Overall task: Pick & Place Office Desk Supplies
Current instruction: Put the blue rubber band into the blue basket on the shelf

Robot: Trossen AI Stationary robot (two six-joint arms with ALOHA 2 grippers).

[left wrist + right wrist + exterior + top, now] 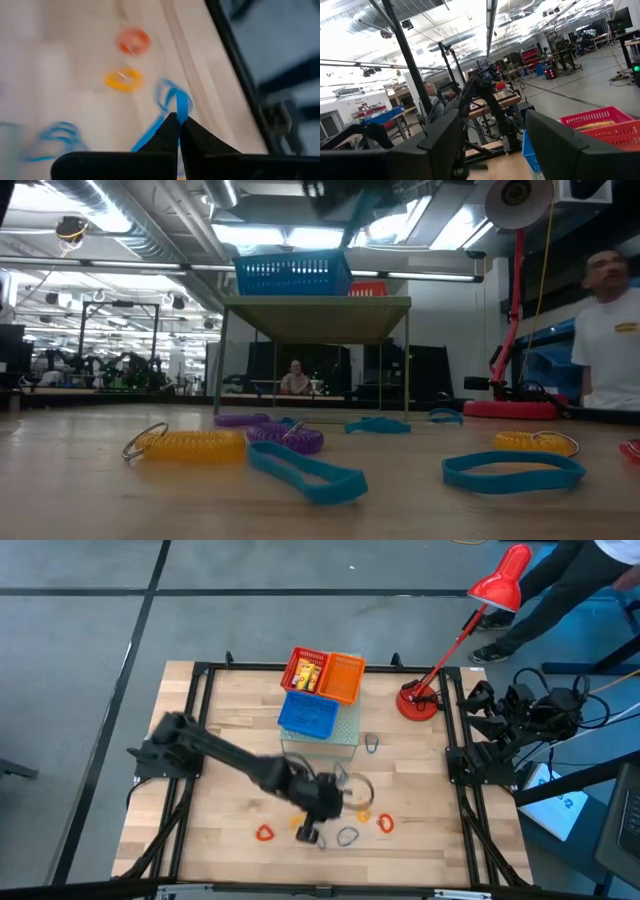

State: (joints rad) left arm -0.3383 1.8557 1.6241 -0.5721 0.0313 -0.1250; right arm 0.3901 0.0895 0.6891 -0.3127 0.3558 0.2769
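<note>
**Left tool pinching blue loop, baskets lying ahead**

The left tool (178,125) is gripping a blue loop (175,100) over the tabletop's (230,830) front half. The loop is trailing lengthwise beyond its tips. The baskets (325,675) are sitting close together, rearward. The right tool (492,145) is waiting, partly open.

Small loops lie scattered flat on the wooden table (230,740) in front of the blue basket (308,716): blue bands (305,471), purple coils (286,437), yellow coils (190,445), orange rings (264,833).
</note>
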